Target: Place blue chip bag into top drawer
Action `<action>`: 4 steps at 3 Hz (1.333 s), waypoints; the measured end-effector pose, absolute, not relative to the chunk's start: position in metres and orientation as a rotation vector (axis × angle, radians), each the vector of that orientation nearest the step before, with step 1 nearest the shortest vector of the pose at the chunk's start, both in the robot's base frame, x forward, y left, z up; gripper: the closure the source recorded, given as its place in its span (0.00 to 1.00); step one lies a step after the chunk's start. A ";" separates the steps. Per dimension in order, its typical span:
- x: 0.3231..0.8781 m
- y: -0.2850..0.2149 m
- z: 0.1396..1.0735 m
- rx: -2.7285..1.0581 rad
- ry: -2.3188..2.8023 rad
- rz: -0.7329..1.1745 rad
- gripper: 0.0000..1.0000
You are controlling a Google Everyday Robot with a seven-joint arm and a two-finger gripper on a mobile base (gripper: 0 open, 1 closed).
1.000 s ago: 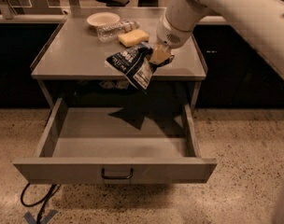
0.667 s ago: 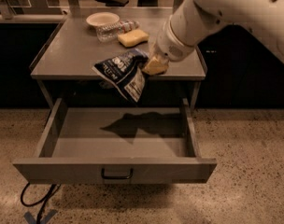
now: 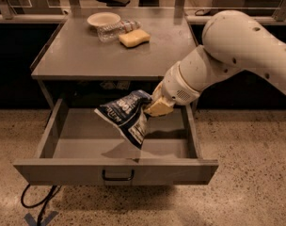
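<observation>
The blue chip bag (image 3: 126, 115), dark blue foil with white panels, hangs crumpled from my gripper (image 3: 154, 108). The gripper is shut on the bag's upper right edge. It holds the bag over the middle of the open top drawer (image 3: 72, 142), well above the drawer's floor and at about the tabletop's height. The drawer is pulled fully out, with its grey front panel and dark bar handle (image 3: 117, 175) toward the camera. My white arm (image 3: 227, 55) comes in from the upper right.
A grey metal table (image 3: 77, 55) stands above the drawer. At its back are a white bowl (image 3: 103, 19), a clear plastic bottle (image 3: 112, 30) and a yellow sponge (image 3: 134, 37). A black cable (image 3: 39, 201) lies on the speckled floor at lower left.
My gripper has carried the bag down and forward, from over the tabletop's front edge to over the open drawer. The drawer has not moved.
</observation>
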State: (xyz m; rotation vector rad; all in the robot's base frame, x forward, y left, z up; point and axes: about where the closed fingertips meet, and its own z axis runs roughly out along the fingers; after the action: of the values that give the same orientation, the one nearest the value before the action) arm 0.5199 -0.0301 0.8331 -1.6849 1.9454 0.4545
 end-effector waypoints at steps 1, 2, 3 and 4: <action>0.521 -0.030 0.834 -1.686 1.943 0.452 1.00; 0.524 -0.046 0.792 -1.583 1.984 0.558 1.00; 0.535 -0.073 0.730 -1.408 2.016 0.688 1.00; 0.554 -0.090 0.670 -1.262 2.063 0.769 1.00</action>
State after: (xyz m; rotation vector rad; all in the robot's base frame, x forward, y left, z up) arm 0.5540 -0.0899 0.6700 -1.2624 2.0631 0.7686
